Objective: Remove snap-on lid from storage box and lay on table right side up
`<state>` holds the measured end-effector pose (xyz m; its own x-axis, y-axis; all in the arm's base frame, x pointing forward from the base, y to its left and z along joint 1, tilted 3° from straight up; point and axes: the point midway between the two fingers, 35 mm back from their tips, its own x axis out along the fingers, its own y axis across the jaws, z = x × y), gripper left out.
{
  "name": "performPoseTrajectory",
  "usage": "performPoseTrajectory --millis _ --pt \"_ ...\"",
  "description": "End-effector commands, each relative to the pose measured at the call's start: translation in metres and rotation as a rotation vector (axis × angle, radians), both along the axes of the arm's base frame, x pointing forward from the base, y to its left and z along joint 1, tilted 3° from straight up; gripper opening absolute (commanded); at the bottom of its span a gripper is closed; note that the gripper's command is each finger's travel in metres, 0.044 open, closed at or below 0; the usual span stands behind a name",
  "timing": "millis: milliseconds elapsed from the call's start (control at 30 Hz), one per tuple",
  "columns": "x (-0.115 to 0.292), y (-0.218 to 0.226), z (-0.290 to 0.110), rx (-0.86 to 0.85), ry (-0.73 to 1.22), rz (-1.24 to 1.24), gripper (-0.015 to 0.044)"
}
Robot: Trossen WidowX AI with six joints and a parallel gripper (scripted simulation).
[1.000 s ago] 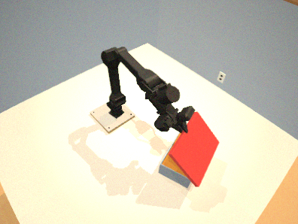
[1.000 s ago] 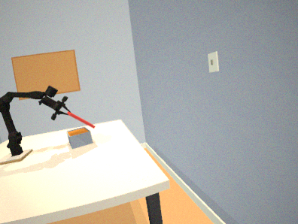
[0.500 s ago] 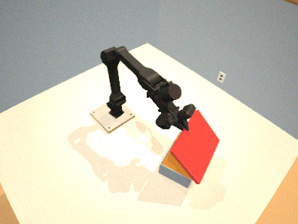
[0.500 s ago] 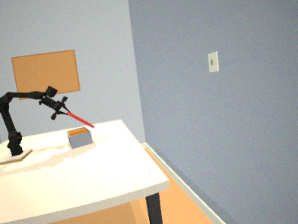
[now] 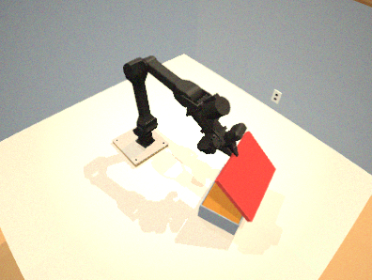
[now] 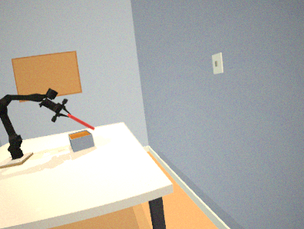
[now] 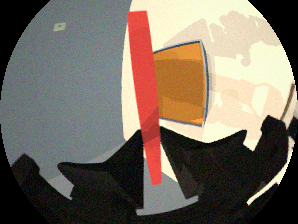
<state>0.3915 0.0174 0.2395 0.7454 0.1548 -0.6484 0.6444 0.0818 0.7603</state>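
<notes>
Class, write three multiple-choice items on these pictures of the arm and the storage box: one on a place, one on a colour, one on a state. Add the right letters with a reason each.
1. Where is the red lid?
A. flat on the table
B. held tilted in the air above the box
C. snapped onto the box

2. What colour is the inside of the storage box?
A. orange
B. green
C. white

3. What state is the tool in?
A. wide open
B. shut on nothing
C. shut on the lid's edge

Key: 1 B, the exterior view shows the lid slanting clear of the box; 2 A, the open box shows orange within grey walls; 3 C, the fingers pinch the lid's upper edge.
</notes>
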Motion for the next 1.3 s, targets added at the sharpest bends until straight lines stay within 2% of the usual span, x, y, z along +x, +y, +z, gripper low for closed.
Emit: performPoseTrajectory --millis 0,1267 --pt "-0.003 0.007 0.004 0.002 -0.014 -0.004 0.0000" --pt "-0.026 0.079 0.007 0.009 -0.012 -0.004 0.0000"
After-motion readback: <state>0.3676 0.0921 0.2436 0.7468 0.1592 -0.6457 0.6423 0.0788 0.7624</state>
